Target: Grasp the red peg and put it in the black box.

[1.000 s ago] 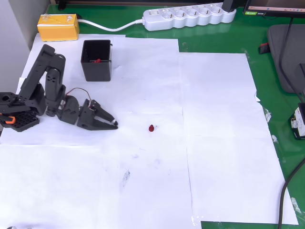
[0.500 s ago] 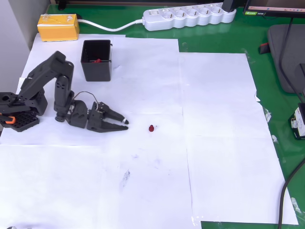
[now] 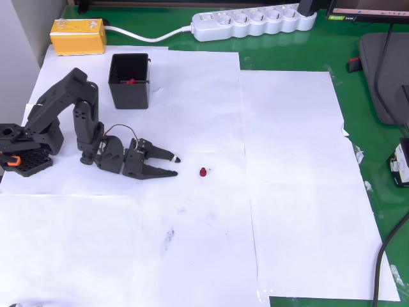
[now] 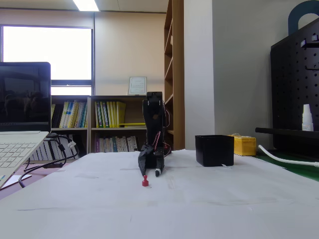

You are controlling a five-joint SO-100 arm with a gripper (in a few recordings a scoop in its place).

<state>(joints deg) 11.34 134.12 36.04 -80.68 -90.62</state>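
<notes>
Count: 1 small dark-red peg (image 3: 203,171) loose on the white paper, 1 more red piece (image 3: 130,81) inside the single square black plastic tub (image 3: 130,96), 1 yellow rectangular block (image 3: 78,36), 1 white power strip (image 3: 254,23).

bare paper (image 3: 192,173) between jaws and red peg (image 3: 203,172), nothing blocking

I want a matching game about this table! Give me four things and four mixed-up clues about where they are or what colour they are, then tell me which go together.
Things:
1. red peg
2. black box
3. yellow block
4. gripper

Clues:
A. at the far left corner in the overhead view, on the green mat
B. fingers spread, pointing at the peg, not touching it
C. lying alone on the white paper
D. has a small red piece inside

Pairs: 1-C, 2-D, 3-A, 4-B
</notes>
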